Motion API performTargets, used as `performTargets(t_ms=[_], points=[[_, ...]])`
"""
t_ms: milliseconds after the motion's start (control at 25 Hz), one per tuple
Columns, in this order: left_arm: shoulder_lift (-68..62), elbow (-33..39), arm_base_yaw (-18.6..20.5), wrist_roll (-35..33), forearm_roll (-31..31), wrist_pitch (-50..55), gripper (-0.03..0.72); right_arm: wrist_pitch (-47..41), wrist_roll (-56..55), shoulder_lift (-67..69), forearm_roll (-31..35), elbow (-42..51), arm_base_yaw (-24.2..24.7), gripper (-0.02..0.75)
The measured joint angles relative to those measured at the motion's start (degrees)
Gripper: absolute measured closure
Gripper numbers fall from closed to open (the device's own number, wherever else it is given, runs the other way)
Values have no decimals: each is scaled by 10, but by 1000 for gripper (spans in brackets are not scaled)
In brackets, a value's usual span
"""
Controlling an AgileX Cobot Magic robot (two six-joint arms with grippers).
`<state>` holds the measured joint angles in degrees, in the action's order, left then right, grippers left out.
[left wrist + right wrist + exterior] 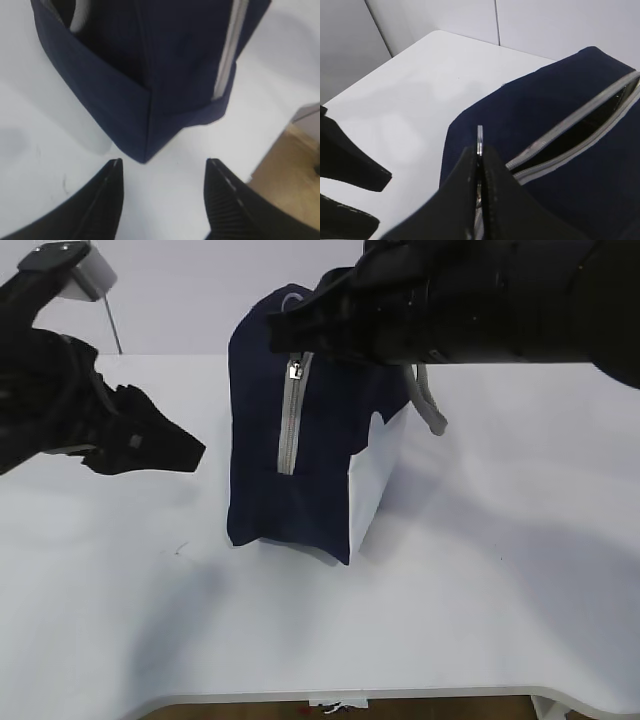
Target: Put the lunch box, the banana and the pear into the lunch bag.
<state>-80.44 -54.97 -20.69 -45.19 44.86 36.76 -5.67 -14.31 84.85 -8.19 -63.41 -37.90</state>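
Observation:
The navy lunch bag (300,490) stands upright on the white table, its white side panel (378,480) facing right. Its grey zipper (289,425) runs down the front. My right gripper (285,332) reaches in from the right at the bag's top and is shut on the zipper's metal ring pull (480,136); in the right wrist view the zipper (580,130) gapes a little behind it. My left gripper (196,454) hovers left of the bag, open and empty, with the bag's lower corner (146,150) just beyond its fingertips (116,167). The lunch box, banana and pear are out of view.
A grey webbing handle (431,408) hangs off the bag's right side. The table's front edge (350,695) runs near the bottom. In the left wrist view the table's edge and brown floor (295,160) lie to the right. A pale wall stands behind.

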Motion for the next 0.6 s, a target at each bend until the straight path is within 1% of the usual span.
performTargets(t_ms=[80, 160, 360, 480, 560, 600], points=[[-16, 0, -2, -33, 31, -14, 285, 0, 0, 0, 0, 0, 0, 747], [-31, 0, -3, -75, 76, -22, 284, 0, 0, 0, 0, 0, 0, 747], [-63, 0, -3, -199, 215, -37, 289, 1, 0, 0, 0, 0, 0, 747], [-85, 0, -3, -265, 283, -31, 296, 5, 0, 0, 0, 0, 0, 747], [-93, 0, -3, -288, 309, -32, 321, 6, 0, 0, 1, 0, 0, 747], [-94, 0, -3, -293, 313, -35, 358, 6, 0, 0, 0, 0, 0, 747]])
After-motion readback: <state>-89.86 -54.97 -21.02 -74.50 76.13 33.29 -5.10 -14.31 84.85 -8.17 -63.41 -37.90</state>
